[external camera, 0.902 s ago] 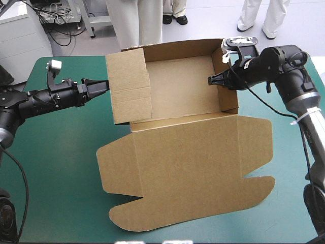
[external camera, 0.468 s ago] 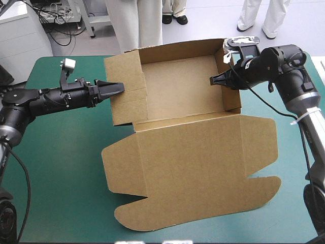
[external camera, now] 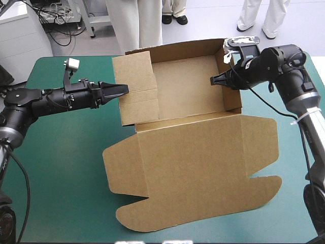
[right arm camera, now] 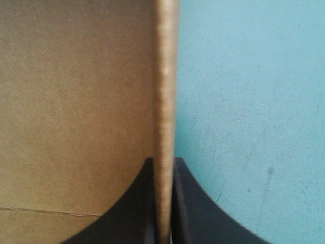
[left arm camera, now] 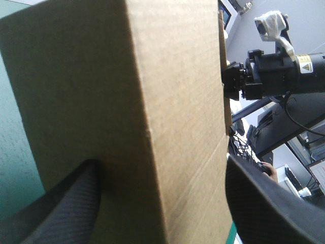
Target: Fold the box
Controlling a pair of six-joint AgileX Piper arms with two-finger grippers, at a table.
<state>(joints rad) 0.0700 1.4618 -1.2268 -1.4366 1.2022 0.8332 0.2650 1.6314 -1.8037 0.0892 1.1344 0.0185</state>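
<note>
Open brown cardboard box point(external camera: 188, 162), probably light and stiff. The right black gripper point(external camera: 213, 80) pinches its right wall's rim. The left black gripper point(external camera: 124, 90) is spread around the left wall: 1 sound hold.

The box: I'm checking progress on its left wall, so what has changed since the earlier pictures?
The left gripper advanced toward the right arm's side, pushing the left wall that way. The whole box, flat lid included, slid slightly the same way. The right gripper stayed in place, shut on the right wall.
</note>
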